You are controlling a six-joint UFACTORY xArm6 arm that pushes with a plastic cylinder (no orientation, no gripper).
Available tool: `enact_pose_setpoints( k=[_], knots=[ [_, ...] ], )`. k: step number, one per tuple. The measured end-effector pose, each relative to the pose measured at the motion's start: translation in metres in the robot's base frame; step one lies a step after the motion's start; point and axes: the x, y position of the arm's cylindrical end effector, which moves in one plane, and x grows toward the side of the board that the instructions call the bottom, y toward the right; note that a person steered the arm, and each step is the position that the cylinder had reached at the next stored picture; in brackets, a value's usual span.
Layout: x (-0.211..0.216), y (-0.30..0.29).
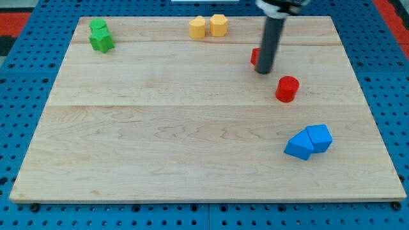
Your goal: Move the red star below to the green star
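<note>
A red block (pixel 255 56), mostly hidden behind my rod, sits right of centre near the view's top; its shape cannot be made out. My tip (pixel 263 72) is right in front of it, at its lower right side. Two green blocks stand at the top left: the lower one (pixel 101 42) looks like a star, with another green block (pixel 98 26) touching it just above. A red cylinder (pixel 287 88) stands below and right of my tip.
Two yellow blocks (pixel 197 27) (pixel 218 25) sit side by side at the top centre. Two blue blocks (pixel 298 145) (pixel 319 137) touch each other at the lower right. The wooden board (pixel 192 140) lies on a blue pegboard.
</note>
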Motion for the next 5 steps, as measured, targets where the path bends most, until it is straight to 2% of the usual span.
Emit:
enact_pose_setpoints(
  k=[1, 2, 3, 4, 5],
  knots=[
    [-0.010, 0.009],
    [-0.011, 0.060],
    [-0.044, 0.114],
    [-0.072, 0.095],
    [-0.051, -0.007]
  ],
)
